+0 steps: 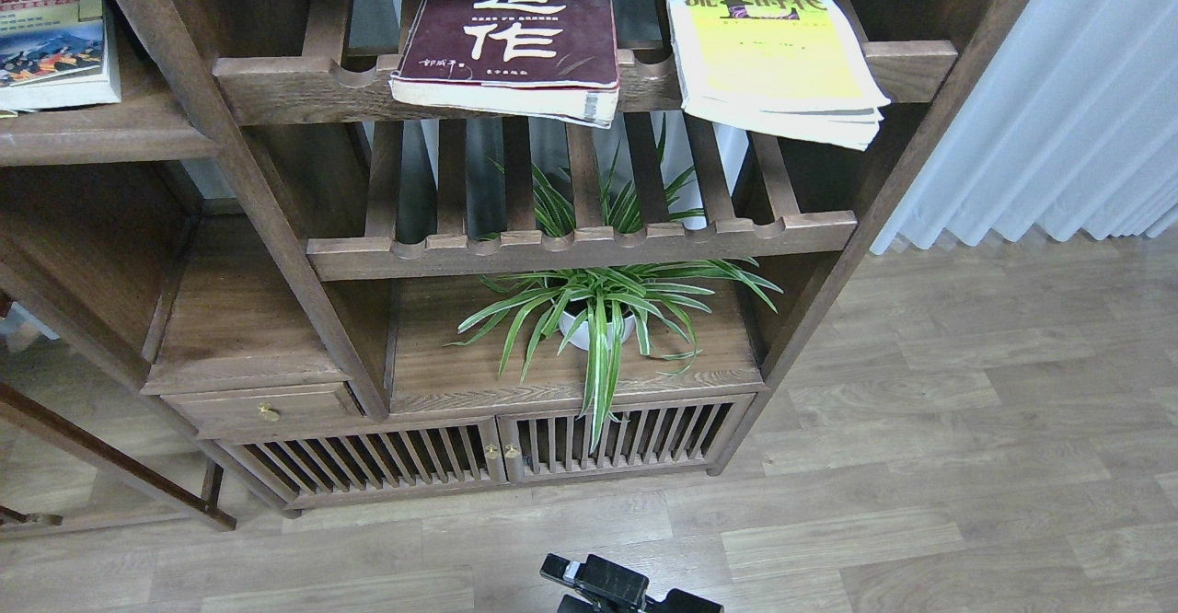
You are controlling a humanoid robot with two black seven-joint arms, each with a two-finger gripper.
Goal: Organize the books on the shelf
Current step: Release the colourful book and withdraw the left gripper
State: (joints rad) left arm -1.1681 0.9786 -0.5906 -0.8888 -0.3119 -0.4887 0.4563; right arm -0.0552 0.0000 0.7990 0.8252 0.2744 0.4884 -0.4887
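Small book [57, 35] lying flat on the solid left shelf [101, 134]; maroon book [515, 28] and yellow-green book [773, 47] flat on the slatted rack [442, 88], overhanging. Probably between books; next, reaching for the maroon one. Only part of a gripper visible, so state unknown

Maroon book [515, 28] lies flat, cover up, big white characters showing, its thick worn page edge hanging over the slatted rack's front rail. Just to its right, apart from it, the yellow-green and white book [771, 47] lies flat too, corner overhanging. Far left, a small book [55, 38] rests flat on the solid dark-brown shelf [101, 139].
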